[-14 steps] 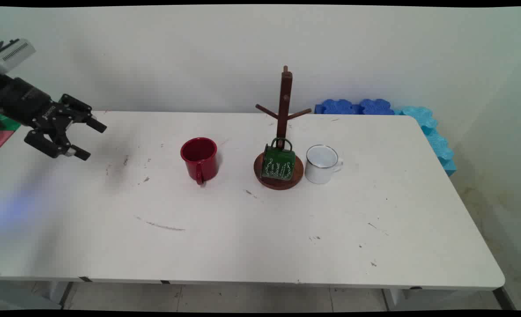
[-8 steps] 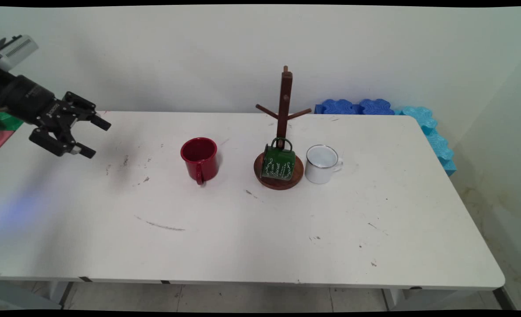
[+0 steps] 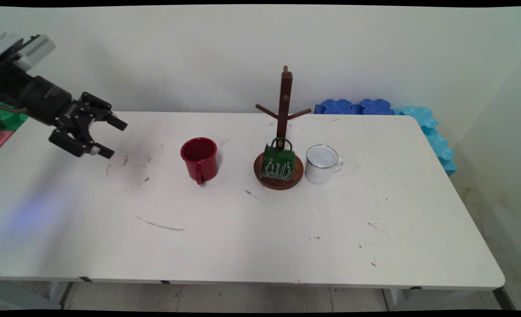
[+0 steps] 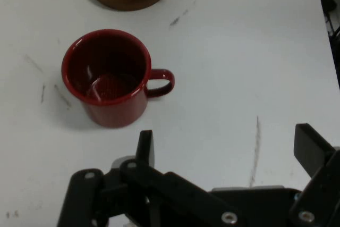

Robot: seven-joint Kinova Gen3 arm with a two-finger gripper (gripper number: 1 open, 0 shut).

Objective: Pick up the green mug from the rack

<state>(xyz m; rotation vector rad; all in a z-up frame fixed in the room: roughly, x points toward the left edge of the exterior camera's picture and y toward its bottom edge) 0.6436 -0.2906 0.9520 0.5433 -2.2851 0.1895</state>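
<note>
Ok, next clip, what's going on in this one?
The arm's black claw is open and empty, held above the left part of the white table, pointing toward the red mug, which is the nearest thing to it. That mug stands upright with nothing touching it. Further right, a green mug hangs from a low peg above the round base of a wooden mug tree, and a white mug stands beside the base.

Your arm (image 3: 31, 94) is reaching in from the upper left, angling down and rightward above the table. Your gripper (image 3: 110, 137) is hanging in the air, fingers (image 4: 145, 147) spread wide, gripping nothing.
</note>
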